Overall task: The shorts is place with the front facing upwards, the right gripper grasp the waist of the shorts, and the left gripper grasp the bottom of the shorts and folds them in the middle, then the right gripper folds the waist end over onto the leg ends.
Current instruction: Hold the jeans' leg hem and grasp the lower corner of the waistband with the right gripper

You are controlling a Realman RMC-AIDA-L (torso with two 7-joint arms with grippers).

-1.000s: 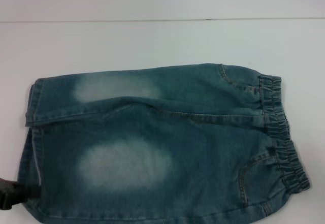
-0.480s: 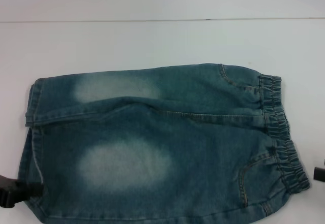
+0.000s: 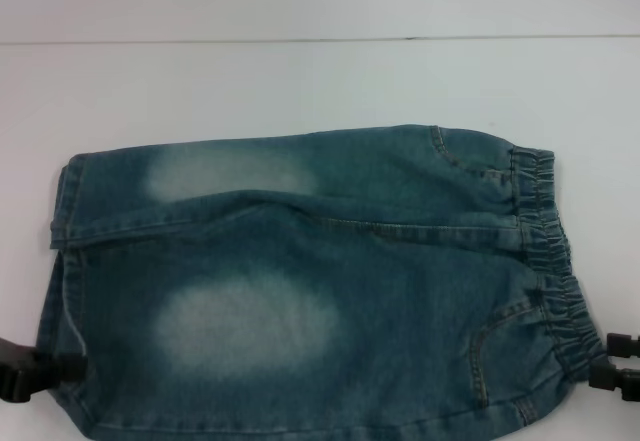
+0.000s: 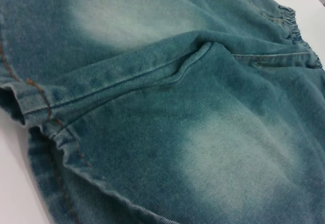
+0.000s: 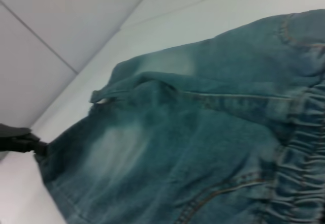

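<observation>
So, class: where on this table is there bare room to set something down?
The bare white table beyond the far edge of the shorts is free. The near corners are crowded: left gripper at the leg hem, right gripper at the waistband.

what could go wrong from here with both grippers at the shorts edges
The left gripper sits at the near leg hem's corner, so its hold may take one denim layer or slip. The right gripper is beside the waistband, just off the shorts; closing there may miss the elastic, leaving the fold lopsided.
</observation>
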